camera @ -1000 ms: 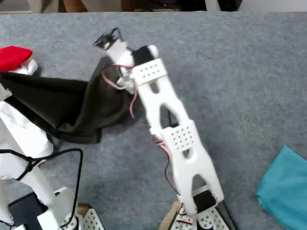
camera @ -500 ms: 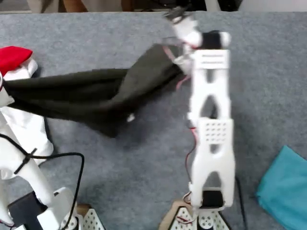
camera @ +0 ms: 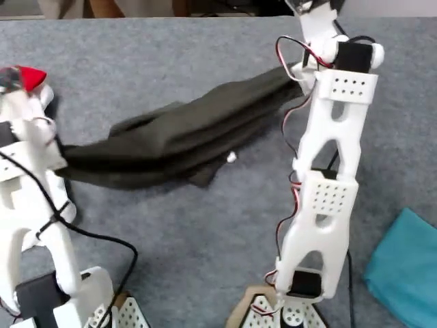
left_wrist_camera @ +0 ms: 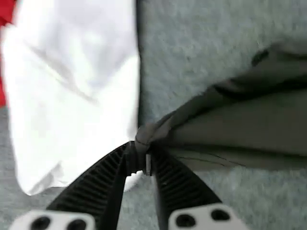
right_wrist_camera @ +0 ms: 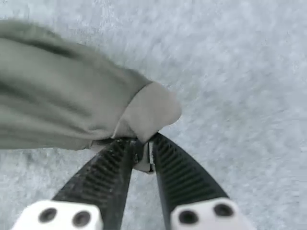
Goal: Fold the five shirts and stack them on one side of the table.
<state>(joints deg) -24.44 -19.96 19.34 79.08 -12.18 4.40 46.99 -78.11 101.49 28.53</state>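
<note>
A dark shirt (camera: 184, 140) is drawn out in a long, bunched band across the grey table (camera: 171, 239), held at both ends; the left gripper (left_wrist_camera: 139, 160) has its jaws closed tight on a pinch of fabric at one end; the right gripper (right_wrist_camera: 142, 154) is clamped the same way on a rounded corner of cloth at the other end, toward the far edge of the table; the middle of the shirt sags in several creases and seems to rest on the table; to do this step well, the arms would likely need to hold even tension and lower the shirt flat, so the layers spread out rather than rope together before any fold is made; just beside the left gripper lies a white cloth (left_wrist_camera: 72, 86) with a red cloth (camera: 27, 76) next to it, close enough that the dark shirt could drape over them; a teal cloth (camera: 406, 266) lies well apart at the near right corner, out of the way
</note>
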